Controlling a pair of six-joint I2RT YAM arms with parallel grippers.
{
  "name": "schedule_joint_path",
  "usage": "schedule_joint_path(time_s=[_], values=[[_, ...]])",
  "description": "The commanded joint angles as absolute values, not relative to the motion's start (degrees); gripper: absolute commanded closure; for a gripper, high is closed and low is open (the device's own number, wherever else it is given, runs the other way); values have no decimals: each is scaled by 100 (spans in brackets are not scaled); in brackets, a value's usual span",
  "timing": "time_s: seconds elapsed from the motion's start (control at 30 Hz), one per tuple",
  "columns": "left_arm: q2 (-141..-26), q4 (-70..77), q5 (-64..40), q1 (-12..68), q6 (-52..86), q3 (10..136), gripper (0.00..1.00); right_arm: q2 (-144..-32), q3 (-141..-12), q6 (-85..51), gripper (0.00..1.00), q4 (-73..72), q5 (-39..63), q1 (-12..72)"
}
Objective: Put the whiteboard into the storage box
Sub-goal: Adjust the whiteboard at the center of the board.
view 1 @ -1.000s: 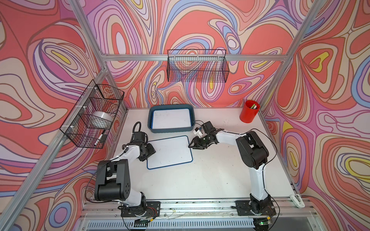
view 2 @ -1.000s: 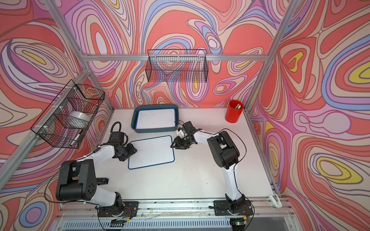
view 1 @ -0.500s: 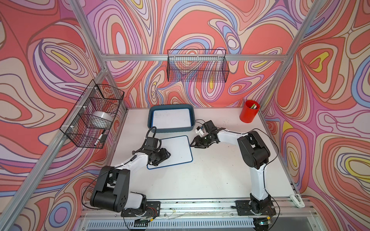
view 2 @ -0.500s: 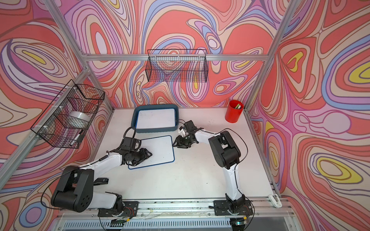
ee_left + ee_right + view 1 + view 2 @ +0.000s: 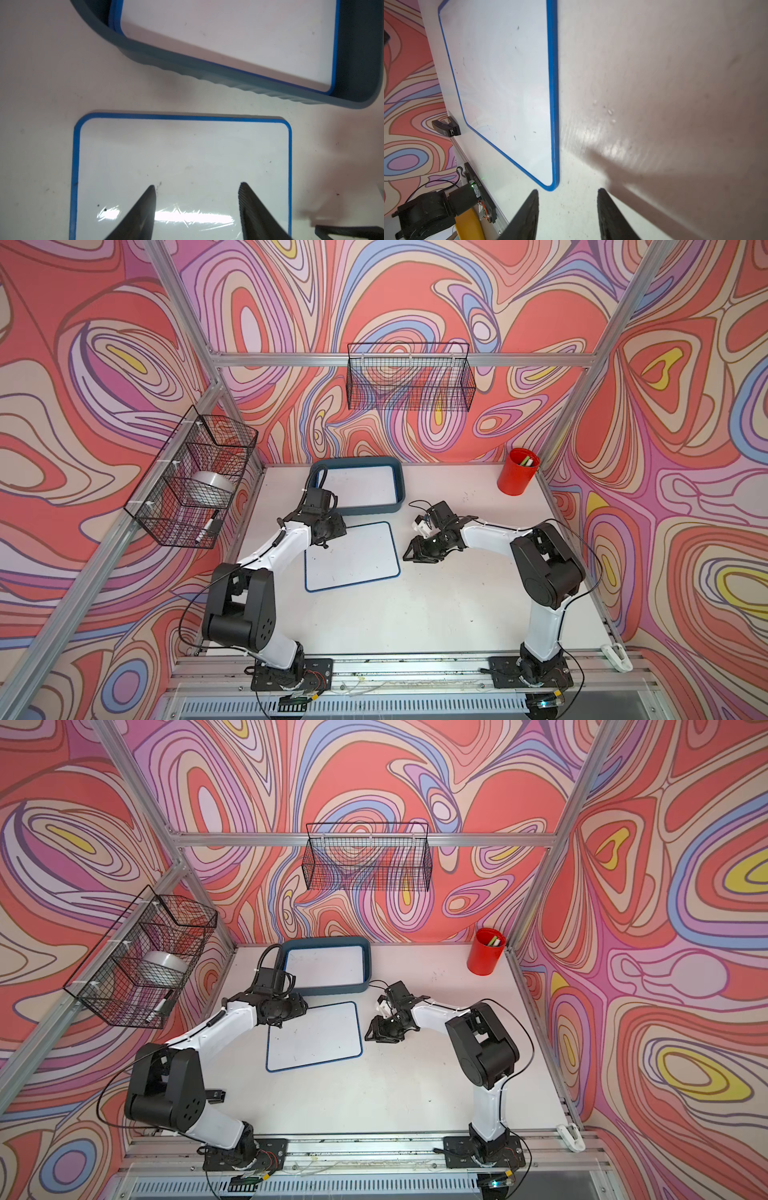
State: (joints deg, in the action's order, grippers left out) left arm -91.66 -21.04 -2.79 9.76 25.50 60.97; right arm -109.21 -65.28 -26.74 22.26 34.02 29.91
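So whiteboard (image 5: 357,560) lies flat beside the box (image 5: 365,511); left hand (image 5: 197,185) over it, right hand (image 5: 568,189) low at its edge, both released and empty, probably to catch the rim.

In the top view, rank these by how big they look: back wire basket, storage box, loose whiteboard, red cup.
1. back wire basket, though it hangs nearer the camera.
2. loose whiteboard and storage box: too alike to rank.
3. red cup.

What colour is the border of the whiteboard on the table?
Bright blue; the whiteboard shows best in the left wrist view.
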Motion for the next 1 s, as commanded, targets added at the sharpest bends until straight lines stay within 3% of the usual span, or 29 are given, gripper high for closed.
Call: schedule_joint_path(time_s=[0.0,0.23,0.53,0.97], values=[[-9642,-1832,-173,752,1917,6224,41,-10694,-6243,-2870,52,1911,3384,3075],[-10138,-1555,-1242,158,1862,6388,42,-10677,-6018,-3119,52,1526,3485,3307],[-10695,-1627,-1730,-331,1968,6788,42,-11027,-6349,-3337,52,1354,3482,3984],[-11451,-2317,-2120,-439,2123,7415,42,-11287,-6408,-3770,52,1012,3069,4702]])
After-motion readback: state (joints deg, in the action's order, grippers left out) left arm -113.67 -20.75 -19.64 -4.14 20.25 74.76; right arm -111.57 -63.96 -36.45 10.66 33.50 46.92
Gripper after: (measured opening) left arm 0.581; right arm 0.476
